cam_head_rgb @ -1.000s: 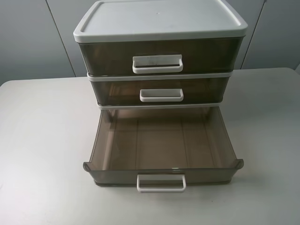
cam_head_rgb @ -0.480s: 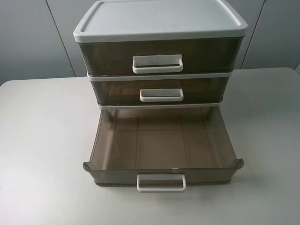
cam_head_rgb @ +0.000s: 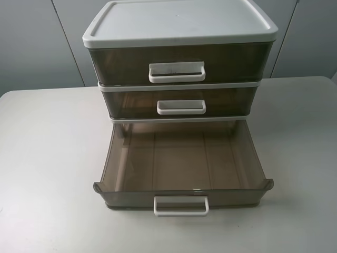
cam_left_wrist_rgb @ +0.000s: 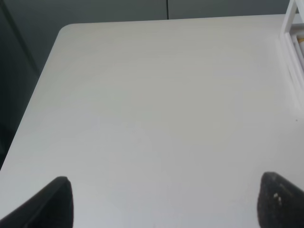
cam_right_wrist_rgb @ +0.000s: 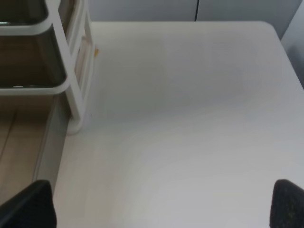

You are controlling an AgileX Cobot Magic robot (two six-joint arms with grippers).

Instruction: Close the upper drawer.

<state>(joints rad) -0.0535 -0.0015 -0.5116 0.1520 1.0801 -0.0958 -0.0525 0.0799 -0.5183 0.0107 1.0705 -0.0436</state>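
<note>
A three-drawer cabinet (cam_head_rgb: 179, 23) with a white lid and smoky brown drawers stands at the back middle of the table. The upper drawer (cam_head_rgb: 121, 63) has a white handle (cam_head_rgb: 177, 72), and its front sits about flush under the lid's edge. The middle drawer (cam_head_rgb: 131, 103) is pushed in. The bottom drawer (cam_head_rgb: 181, 158) is pulled far out and is empty. Neither gripper shows in the exterior high view. My left gripper (cam_left_wrist_rgb: 161, 204) is open over bare table left of the cabinet. My right gripper (cam_right_wrist_rgb: 161, 204) is open over bare table right of the cabinet.
The white table (cam_head_rgb: 47, 158) ends in rounded corners at the back. The cabinet's white frame (cam_right_wrist_rgb: 78, 80) and the drawn-out bottom drawer (cam_right_wrist_rgb: 23, 152) show in the right wrist view. The cabinet's edge (cam_left_wrist_rgb: 292, 42) shows in the left wrist view. A grey wall stands behind.
</note>
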